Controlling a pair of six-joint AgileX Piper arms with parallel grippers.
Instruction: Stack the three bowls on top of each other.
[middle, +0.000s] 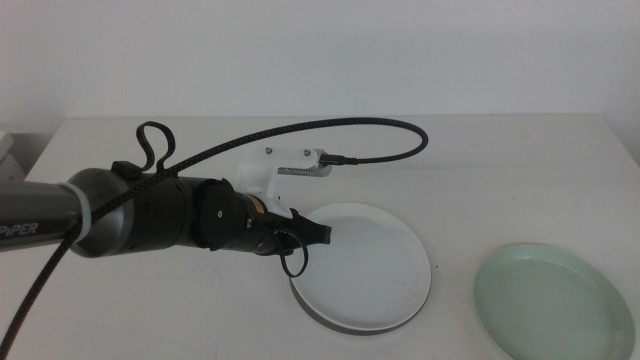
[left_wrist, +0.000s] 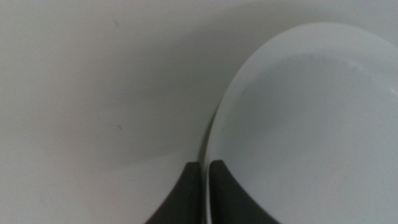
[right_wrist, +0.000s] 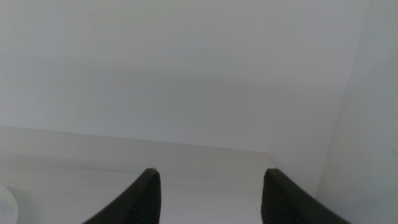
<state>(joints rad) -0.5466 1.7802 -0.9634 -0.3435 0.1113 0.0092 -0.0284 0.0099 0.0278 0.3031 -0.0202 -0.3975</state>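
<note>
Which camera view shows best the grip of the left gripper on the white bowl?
The left wrist view: the left gripper has its jaws closed on the rim of the white bowl, one jaw on each side. The middle view shows the gripper at that rim, contact unclear. The right wrist view shows only a bit of the white bowl, at its left edge.

The table (middle: 480, 170) is pale and plain, filling most of the middle view; on it lie two bowls – the white bowl (middle: 375, 270) at lower centre; the mint green bowl (middle: 555, 300) at lower right, apart from the white one.
</note>
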